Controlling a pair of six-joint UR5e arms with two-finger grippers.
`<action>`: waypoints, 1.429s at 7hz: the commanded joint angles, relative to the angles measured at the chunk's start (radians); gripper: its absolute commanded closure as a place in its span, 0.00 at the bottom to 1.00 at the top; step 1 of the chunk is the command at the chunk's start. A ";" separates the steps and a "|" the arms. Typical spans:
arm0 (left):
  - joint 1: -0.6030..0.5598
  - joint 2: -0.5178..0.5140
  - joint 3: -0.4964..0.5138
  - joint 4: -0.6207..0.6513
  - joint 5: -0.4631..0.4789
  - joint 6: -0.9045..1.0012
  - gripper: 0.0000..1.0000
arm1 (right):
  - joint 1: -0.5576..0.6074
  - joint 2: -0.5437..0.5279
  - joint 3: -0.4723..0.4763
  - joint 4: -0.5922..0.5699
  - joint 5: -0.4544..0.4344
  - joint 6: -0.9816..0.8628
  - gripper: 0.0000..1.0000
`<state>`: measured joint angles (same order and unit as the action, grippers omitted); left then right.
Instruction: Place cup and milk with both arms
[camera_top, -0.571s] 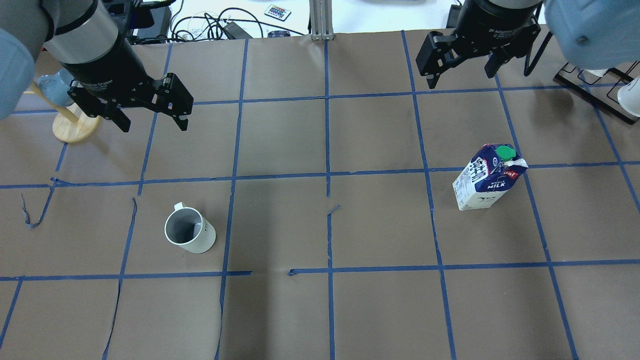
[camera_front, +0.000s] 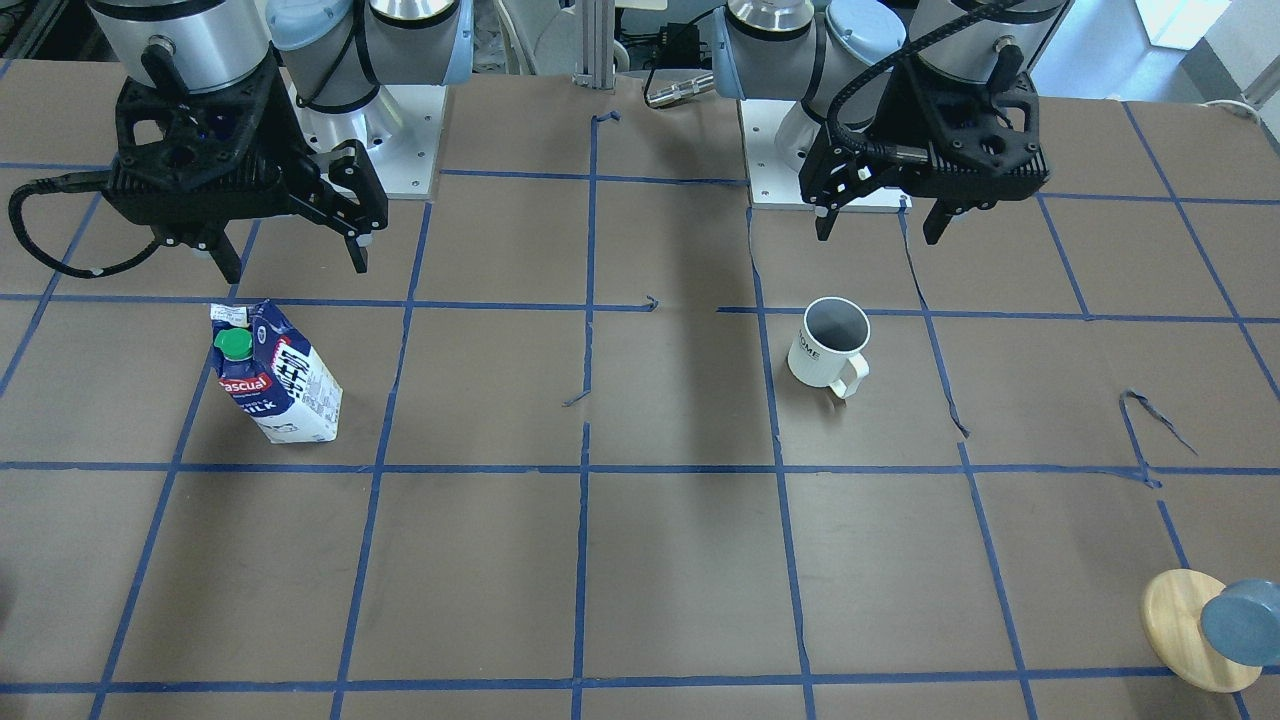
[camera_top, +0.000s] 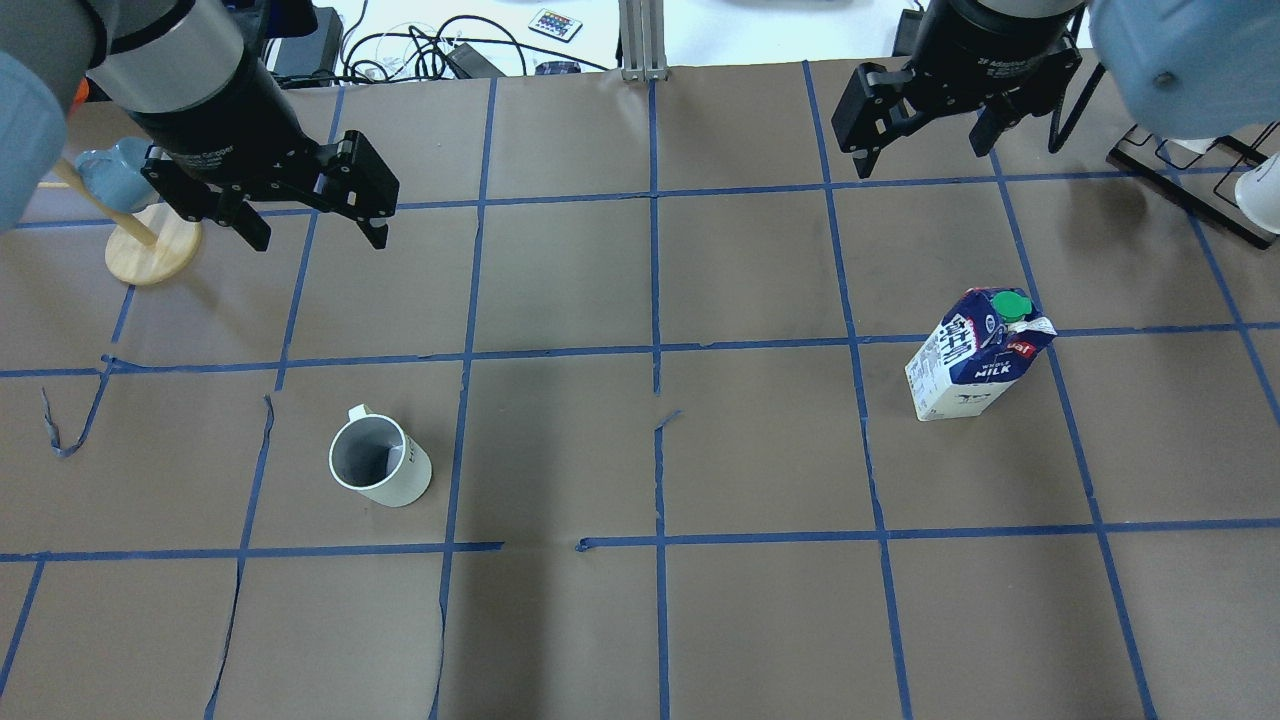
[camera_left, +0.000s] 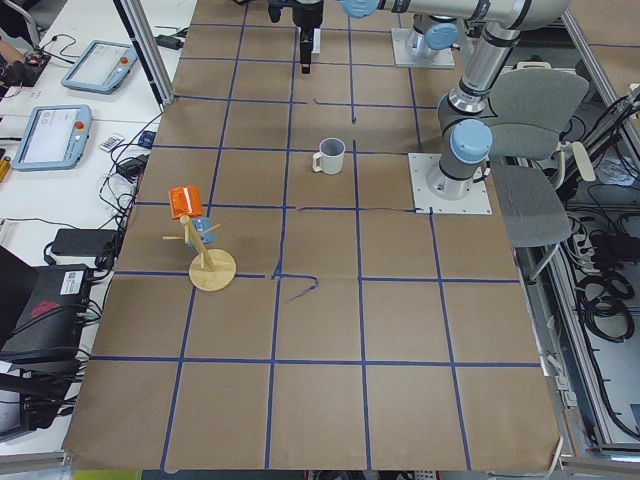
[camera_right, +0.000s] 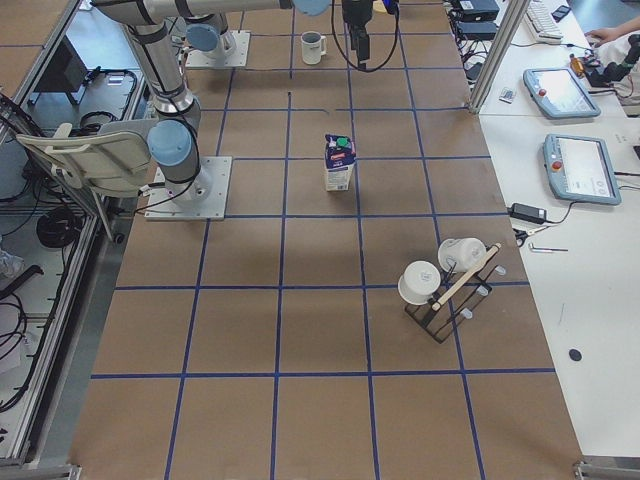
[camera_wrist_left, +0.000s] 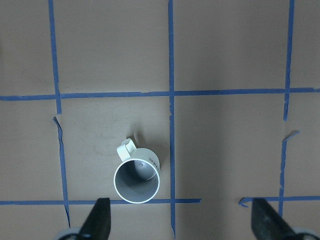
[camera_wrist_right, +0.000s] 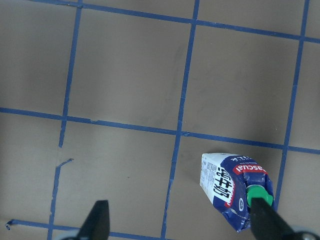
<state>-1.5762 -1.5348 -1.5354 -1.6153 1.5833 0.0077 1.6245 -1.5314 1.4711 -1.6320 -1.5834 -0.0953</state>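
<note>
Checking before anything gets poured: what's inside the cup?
Nothing visible: the cup shows only a dark grey, empty-looking inside in the left wrist view. Its rim hides part of the floor.

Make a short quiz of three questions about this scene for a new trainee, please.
1. True or false: the cup stands upright on the table.
2. Choose one. The left gripper is: A) shut on the cup; B) open and empty, away from the cup; C) shut on the milk.
3. What colour is the cap of the milk?
Key: 1 true; 2 B; 3 green.
</note>
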 joint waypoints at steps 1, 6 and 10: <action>-0.001 0.004 -0.002 0.000 0.001 -0.002 0.00 | 0.000 -0.001 0.000 0.000 0.000 -0.001 0.02; -0.001 0.019 -0.009 -0.002 0.011 0.003 0.00 | -0.012 -0.001 0.006 0.000 -0.003 -0.004 0.02; 0.019 -0.007 -0.006 -0.029 0.004 0.003 0.00 | -0.017 0.001 0.008 0.001 -0.003 -0.015 0.02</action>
<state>-1.5675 -1.5288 -1.5467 -1.6241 1.5925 0.0139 1.6088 -1.5313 1.4787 -1.6332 -1.5861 -0.1100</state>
